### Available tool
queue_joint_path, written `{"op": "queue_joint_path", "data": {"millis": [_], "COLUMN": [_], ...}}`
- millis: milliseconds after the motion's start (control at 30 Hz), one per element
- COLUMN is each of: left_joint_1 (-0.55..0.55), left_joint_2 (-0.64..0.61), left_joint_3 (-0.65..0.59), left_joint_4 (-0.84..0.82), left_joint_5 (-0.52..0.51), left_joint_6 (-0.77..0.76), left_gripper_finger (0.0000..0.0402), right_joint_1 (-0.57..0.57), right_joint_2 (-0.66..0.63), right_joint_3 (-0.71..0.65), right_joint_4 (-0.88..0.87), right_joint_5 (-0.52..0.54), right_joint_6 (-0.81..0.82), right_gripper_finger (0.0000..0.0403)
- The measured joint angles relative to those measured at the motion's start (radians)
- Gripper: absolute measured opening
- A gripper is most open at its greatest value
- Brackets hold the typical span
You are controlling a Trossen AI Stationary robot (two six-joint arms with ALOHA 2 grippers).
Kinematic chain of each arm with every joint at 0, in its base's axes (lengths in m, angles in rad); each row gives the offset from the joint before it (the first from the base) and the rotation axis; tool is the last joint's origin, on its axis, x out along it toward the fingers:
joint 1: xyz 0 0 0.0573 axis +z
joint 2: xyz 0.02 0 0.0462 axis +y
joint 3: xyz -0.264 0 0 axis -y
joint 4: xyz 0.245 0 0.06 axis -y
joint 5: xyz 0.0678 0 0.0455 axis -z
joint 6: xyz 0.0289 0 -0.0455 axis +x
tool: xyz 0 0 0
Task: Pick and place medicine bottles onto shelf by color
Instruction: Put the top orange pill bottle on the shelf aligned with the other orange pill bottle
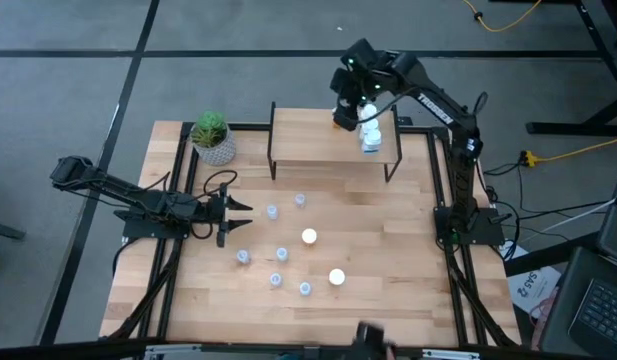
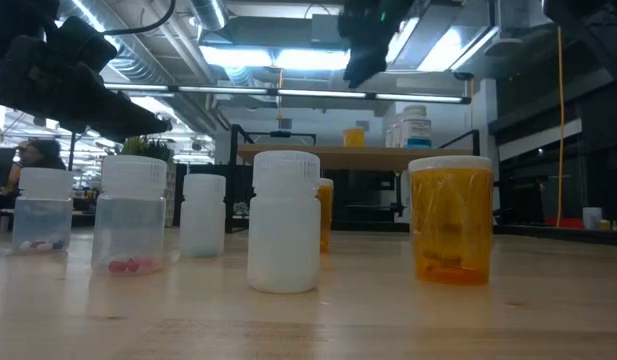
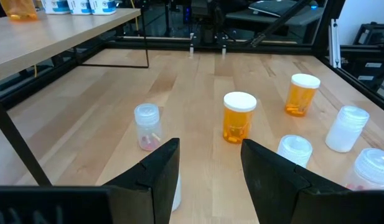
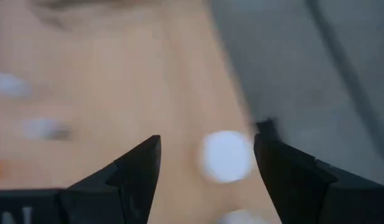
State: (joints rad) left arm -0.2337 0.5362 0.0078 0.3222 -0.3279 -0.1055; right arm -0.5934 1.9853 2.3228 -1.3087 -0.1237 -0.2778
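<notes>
Fingers of your right gripper [image 4: 207,155] stand spread and grasp nothing; in the right wrist view a white cap [image 4: 226,155] sits in the gap between them, untouched. In the high view that gripper [image 1: 348,112] hangs at upper centre-right, over the right end of the shelf [image 1: 308,148], with the white bottles [image 1: 370,137] on the board just right of it. From there, the loose medicine bottles [image 1: 286,255] lie down-frame on the tabletop [image 1: 388,260], well apart from this hand.

Your left gripper [image 1: 240,216] waits at left-centre, also spread and empty, its fingertips aimed to the right at that cluster. A pale bottle [image 1: 272,211] stands just beside its tips, but I judge the right arm nearer to the next pick. Its wrist view shows an orange bottle [image 3: 239,117] upright, straight ahead between the fingers, long axis vertical, with a clear one [image 3: 147,126] off to one side. One orange bottle [image 3: 20,7] already rests on the shelf, which lies up-frame from the cluster
</notes>
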Motion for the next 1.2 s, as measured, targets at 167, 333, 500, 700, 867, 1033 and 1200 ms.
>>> {"op": "queue_joint_path", "data": {"millis": [167, 333, 500, 700, 867, 1033, 1200], "left_joint_1": [0.0, 0.0, 0.0, 0.0, 0.0, 0.0, 0.0], "left_joint_2": [0.0, 0.0, 0.0, 0.0, 0.0, 0.0, 0.0], "left_joint_3": [0.0, 0.0, 0.0, 0.0, 0.0, 0.0, 0.0], "left_joint_4": [0.0, 0.0, 0.0, 0.0, 0.0, 0.0, 0.0], "left_joint_5": [0.0, 0.0, 0.0, 0.0, 0.0, 0.0, 0.0], "left_joint_6": [0.0, 0.0, 0.0, 0.003, 0.003, 0.003, 0.003], "left_gripper_finger": [0.0165, 0.0165, 0.0165, 0.0165, 0.0165, 0.0165, 0.0165], "right_joint_1": [0.109, 0.318, 0.545, 0.712, 0.773, 0.787, 0.787], "right_joint_2": [-0.048, -0.079, -0.08, -0.08, -0.08, -0.08, -0.08], "right_joint_3": [-0.02, -0.139, -0.291, -0.487, -0.615, -0.714, -0.804], "right_joint_4": [-0.218, -0.23, -0.061, 0.248, 0.403, 0.513, 0.659], "right_joint_5": [-0.341, -0.316, -0.056, 0.114, 0.163, 0.168, 0.178], "right_joint_6": [0.118, 0.234, 0.321, 0.403, 0.434, 0.431, 0.43], "right_gripper_finger": [0.0259, 0.0259, 0.0259, 0.0259, 0.0259, 0.0259, 0.0259]}}
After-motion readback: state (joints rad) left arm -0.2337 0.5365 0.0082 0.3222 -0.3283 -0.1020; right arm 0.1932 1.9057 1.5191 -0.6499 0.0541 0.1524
